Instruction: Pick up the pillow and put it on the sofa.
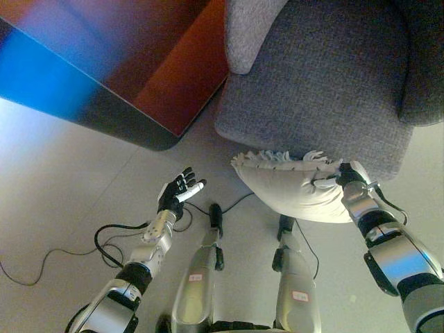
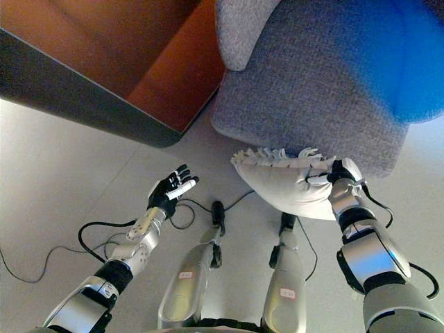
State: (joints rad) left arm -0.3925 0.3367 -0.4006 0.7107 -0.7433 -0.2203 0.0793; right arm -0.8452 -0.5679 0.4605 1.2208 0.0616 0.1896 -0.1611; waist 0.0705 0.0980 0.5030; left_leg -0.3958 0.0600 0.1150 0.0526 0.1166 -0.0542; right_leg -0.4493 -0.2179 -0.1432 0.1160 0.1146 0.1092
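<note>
A cream pillow with a fringed top edge is held off the floor, just in front of the grey sofa seat. My right hand grips the pillow's right end, its fingers curled into the fabric. My left hand hovers over the floor to the pillow's left, fingers spread and holding nothing, well apart from the pillow.
A reddish-brown table with a dark rim stands at the upper left, close beside the sofa. A grey sofa armrest rises at the seat's back left, and a darker armrest rises on the right. Pale floor lies below.
</note>
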